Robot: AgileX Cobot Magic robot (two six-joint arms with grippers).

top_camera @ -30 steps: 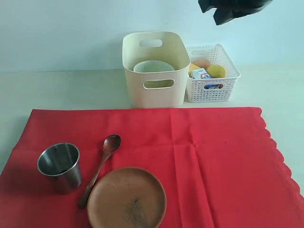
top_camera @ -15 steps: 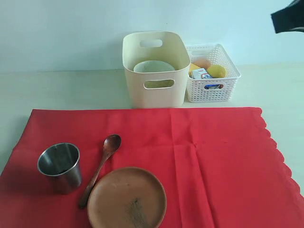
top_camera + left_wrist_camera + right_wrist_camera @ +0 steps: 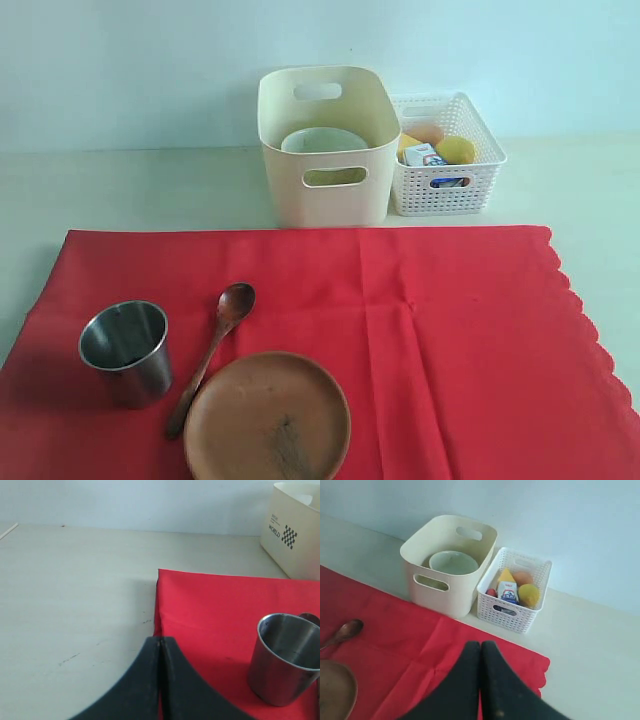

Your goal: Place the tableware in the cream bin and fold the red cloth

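The red cloth [image 3: 400,340] lies spread flat on the table. On its left part stand the steel cup [image 3: 126,350], the dark wooden spoon [image 3: 212,352] and the round brown plate [image 3: 267,418]. The pale bowl [image 3: 322,142] sits inside the cream bin [image 3: 325,150] at the back. Neither gripper shows in the exterior view. My left gripper [image 3: 160,641] is shut and empty, over the cloth's left edge near the cup [image 3: 286,657]. My right gripper [image 3: 480,645] is shut and empty, above the cloth's [image 3: 395,645] far right part, short of the bin [image 3: 451,562].
A white lattice basket [image 3: 445,160] with a lemon, milk carton and other food stands right of the cream bin. Bare pale table runs left of the cloth [image 3: 75,605] and to the right of its scalloped edge [image 3: 585,320].
The dark right arm, seen at the top of the exterior view a second ago, moved right and has left that view. The objects on the table have not moved.
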